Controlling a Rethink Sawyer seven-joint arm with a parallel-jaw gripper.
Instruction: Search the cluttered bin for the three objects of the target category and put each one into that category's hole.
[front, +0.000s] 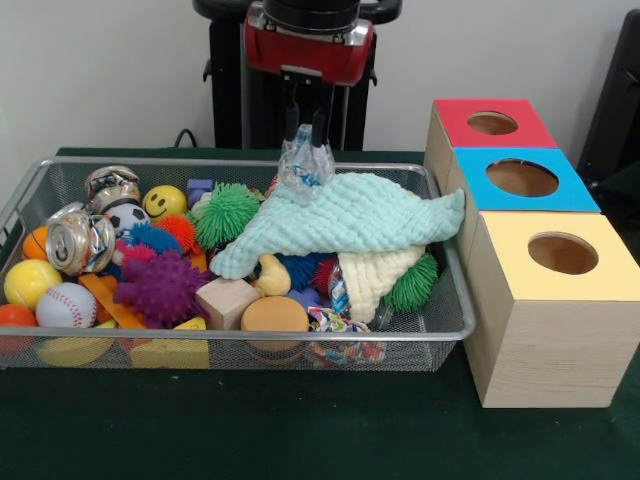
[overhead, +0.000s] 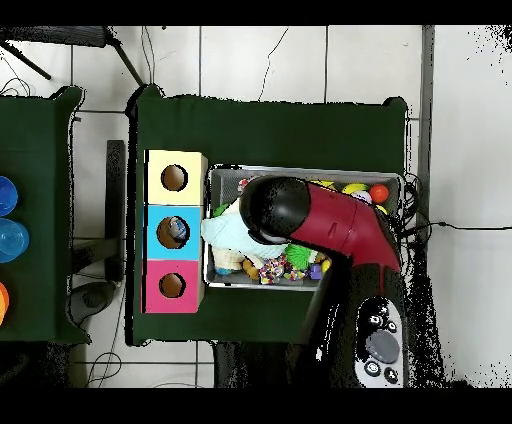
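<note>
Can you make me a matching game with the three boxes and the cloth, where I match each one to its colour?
Things:
1. box nearest the camera
2. middle box
3. box farthest from the camera
4. cloth in the bin

Colours:
A. red top
B. pale mint green
C. yellow top
D. blue top

Pairs: 1-C, 2-D, 3-A, 4-B
</note>
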